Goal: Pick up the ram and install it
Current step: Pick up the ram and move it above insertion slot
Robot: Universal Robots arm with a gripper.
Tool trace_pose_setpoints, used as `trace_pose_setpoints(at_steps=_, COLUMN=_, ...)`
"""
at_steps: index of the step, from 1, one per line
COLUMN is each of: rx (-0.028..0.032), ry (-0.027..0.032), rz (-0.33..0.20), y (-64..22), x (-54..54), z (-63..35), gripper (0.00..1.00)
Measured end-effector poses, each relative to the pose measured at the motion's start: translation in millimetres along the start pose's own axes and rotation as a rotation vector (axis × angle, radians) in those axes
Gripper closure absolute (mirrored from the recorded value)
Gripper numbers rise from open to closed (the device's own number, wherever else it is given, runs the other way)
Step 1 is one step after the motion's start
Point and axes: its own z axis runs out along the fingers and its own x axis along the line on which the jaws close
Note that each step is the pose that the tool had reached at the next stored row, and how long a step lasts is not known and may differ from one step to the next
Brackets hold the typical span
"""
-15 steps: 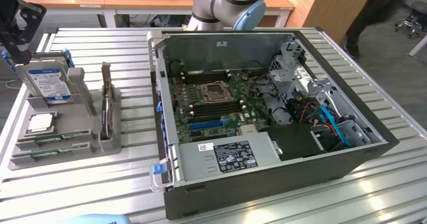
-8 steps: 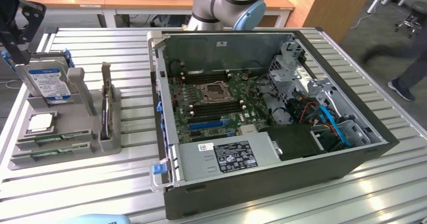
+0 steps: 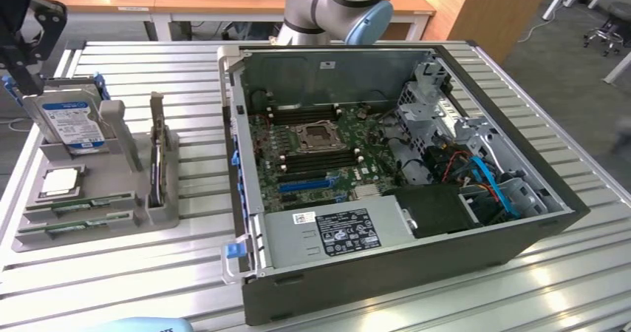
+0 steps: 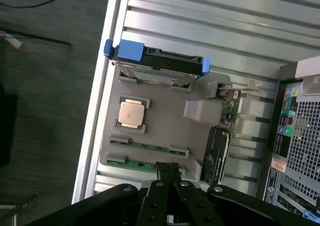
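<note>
The black tool (image 4: pixel 168 165) is clenched, jaws pressed together and grasping nothing. In the wrist view its tip shows in front of the outer ram stick (image 4: pixel 142 163), a long, narrow green circuit board lying in a slot along the edge of the grey moulded tray (image 4: pixel 165 113) (how high above it the tool hangs I cannot tell). The inner ram stick (image 4: pixel 150 147), of the same kind, lies parallel just beside it. Both are seated in the tray, which rests near the edge of the ribbed aluminium tabletop (image 3: pixel 148 273) on the exterior view's left. Further in on the tray are a square silver processor chip (image 4: pixel 132 111), lying flat, and a silver hard drive with a blue label (image 3: pixel 71 121), standing upright. The open black computer case (image 3: pixel 394 273) sits just beside the tray, across the tabletop's middle, its green motherboard (image 3: pixel 326 162) exposed.
</note>
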Motion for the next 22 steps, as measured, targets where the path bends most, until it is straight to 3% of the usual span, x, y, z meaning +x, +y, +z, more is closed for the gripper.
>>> trace_pose_setpoints(at_steps=22, rx=-0.0068, ry=0.0160, rz=-0.383, y=0.0, x=0.0, z=0.1, gripper=0.90)
